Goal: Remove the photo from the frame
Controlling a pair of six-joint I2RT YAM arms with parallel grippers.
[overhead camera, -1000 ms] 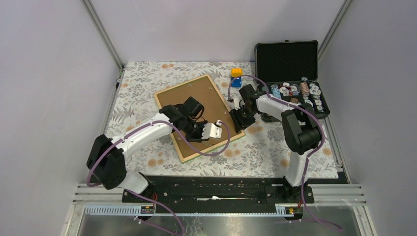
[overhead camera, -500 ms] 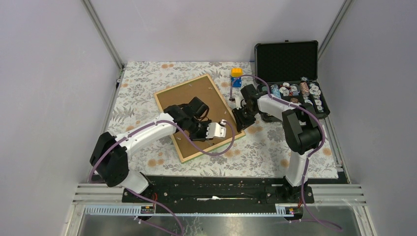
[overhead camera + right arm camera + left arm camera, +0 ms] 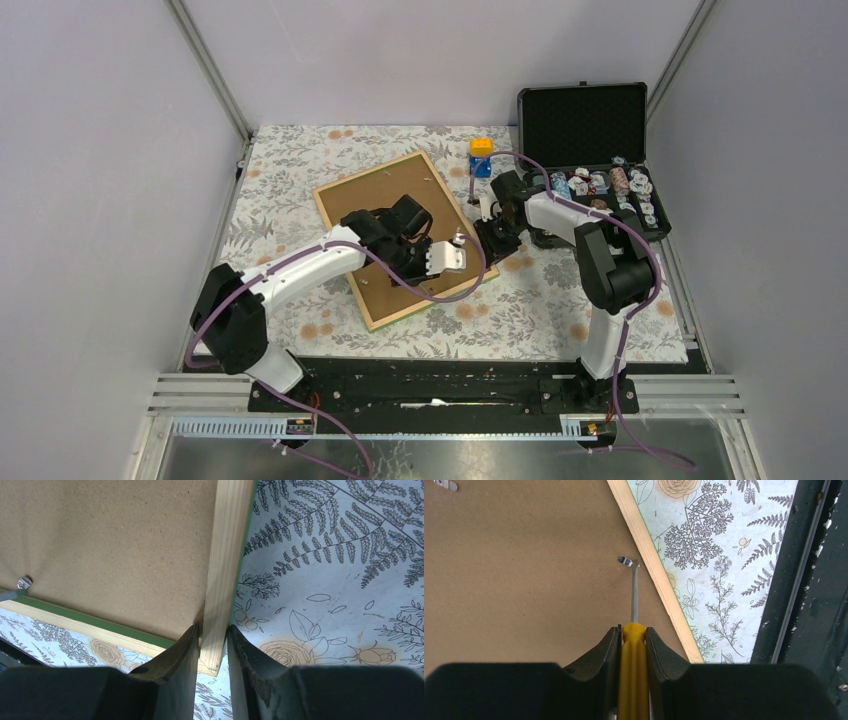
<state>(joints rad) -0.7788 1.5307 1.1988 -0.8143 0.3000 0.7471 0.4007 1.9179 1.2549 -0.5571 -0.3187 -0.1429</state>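
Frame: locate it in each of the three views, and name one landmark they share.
Top external: the frame lies back-up and skewed, at the centre of the picture.
Left wrist: its brown back fills the left; the rim runs diagonally to the right of the screwdriver.
Right wrist: the back is at upper left, the rim between the right gripper fingers.
Shared landmark: the light wood rim against the floral cloth.

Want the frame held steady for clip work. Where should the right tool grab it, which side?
Grip the frame by its wood rim near the corner, coming in from outside the right edge. It lies back up, so that narrow rim is likely the only part slim enough for the right tool to straddle.
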